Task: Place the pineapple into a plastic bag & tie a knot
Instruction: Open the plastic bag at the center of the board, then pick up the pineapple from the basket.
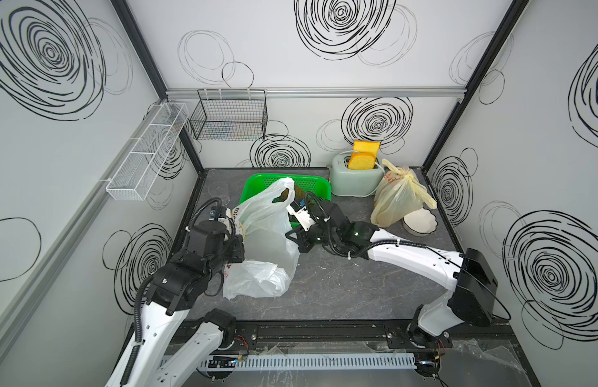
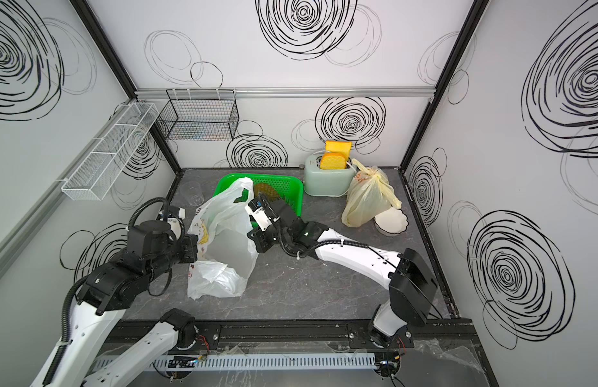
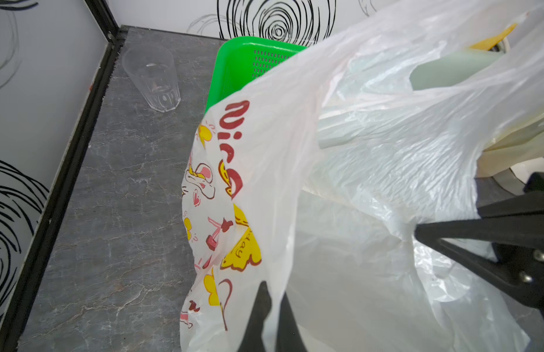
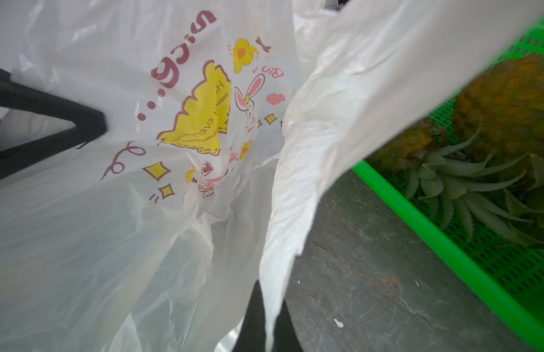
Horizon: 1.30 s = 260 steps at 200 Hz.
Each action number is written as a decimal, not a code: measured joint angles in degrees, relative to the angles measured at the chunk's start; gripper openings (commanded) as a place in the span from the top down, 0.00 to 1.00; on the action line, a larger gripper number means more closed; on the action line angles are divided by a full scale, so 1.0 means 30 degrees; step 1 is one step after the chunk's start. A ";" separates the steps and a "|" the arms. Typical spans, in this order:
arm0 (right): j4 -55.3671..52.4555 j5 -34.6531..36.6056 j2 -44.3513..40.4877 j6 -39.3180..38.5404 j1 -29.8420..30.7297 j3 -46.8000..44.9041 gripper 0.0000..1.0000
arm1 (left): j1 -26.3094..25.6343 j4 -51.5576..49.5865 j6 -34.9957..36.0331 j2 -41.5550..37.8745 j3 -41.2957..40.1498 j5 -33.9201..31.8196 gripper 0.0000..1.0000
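— Where's my black-and-white left arm [image 1: 176,284] sitting?
— Lower left of a top view, elbow bent, wrist reaching toward the centre. Its black left gripper [image 3: 273,291] is pinched tight on the white printed plastic bag [image 3: 295,183].
— And my black-and-white right arm [image 1: 411,258]?
— I see it stretched in from the lower right, low and nearly level, and its black right gripper [image 4: 270,292] nips the same film.

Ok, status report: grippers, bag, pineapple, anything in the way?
Both shut on white plastic bag, left gripper and right gripper, mouth spread. Unbagged pineapple lies in green basket. Bag's loose handle drapes across basket front.
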 measured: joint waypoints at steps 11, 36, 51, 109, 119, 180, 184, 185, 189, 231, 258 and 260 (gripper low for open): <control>0.0022 -0.0517 0.0430 -0.0080 -0.0284 0.0386 0.52 | 0.0000 0.0007 -0.0532 -0.0357 0.0015 -0.0539 1.00; 0.0066 -0.1457 0.1253 -0.0211 -0.0692 0.1290 0.21 | 0.0007 0.0087 -0.1792 -0.0962 -0.0073 -0.1559 1.00; 0.0036 -0.1887 0.0933 -0.0313 -0.0896 0.1253 0.10 | 0.0022 0.0299 -0.2448 -0.1049 -0.0386 -0.1938 1.00; 0.1027 -0.2222 -0.5319 -0.0160 -0.4364 -0.2856 0.06 | 0.0277 0.1239 -0.3504 -0.0772 -0.2215 -0.1770 1.00; 0.1027 -0.1596 -0.5370 -0.0248 -0.5231 -0.3075 0.06 | 0.0350 0.1399 -0.3497 -0.0780 -0.2288 -0.1654 1.00; -0.1195 0.1756 0.2769 -0.3359 -0.6113 0.0845 0.03 | 0.0772 0.1872 -0.3271 -0.0685 -0.2251 -0.1384 1.00; -0.1479 0.1938 0.3286 -0.3636 -0.6113 0.1311 0.03 | 0.0809 0.1858 -0.3271 -0.0634 -0.2215 -0.1384 1.00; -0.1515 0.2011 0.3388 -0.3687 -0.6113 0.1399 0.02 | 0.0809 0.1858 -0.3264 -0.0627 -0.2208 -0.1384 1.00; -0.1734 0.2178 0.3898 -0.3883 -0.6113 0.1858 0.02 | 0.0845 0.1836 -0.3257 -0.0561 -0.2149 -0.1406 1.00; -0.3133 0.3825 0.7548 -0.5916 -0.6120 0.5785 0.01 | 0.1005 0.1275 -0.3002 0.0160 -0.0525 -0.2237 1.00; -0.4138 0.4597 0.9653 -0.6914 -0.6120 0.8131 0.01 | 0.1042 0.0656 -0.2739 0.0386 0.1122 -0.3096 1.00; -0.4175 0.4626 0.9748 -0.6965 -0.6120 0.8225 0.01 | 0.1042 0.0612 -0.2696 0.0401 0.1253 -0.3169 1.00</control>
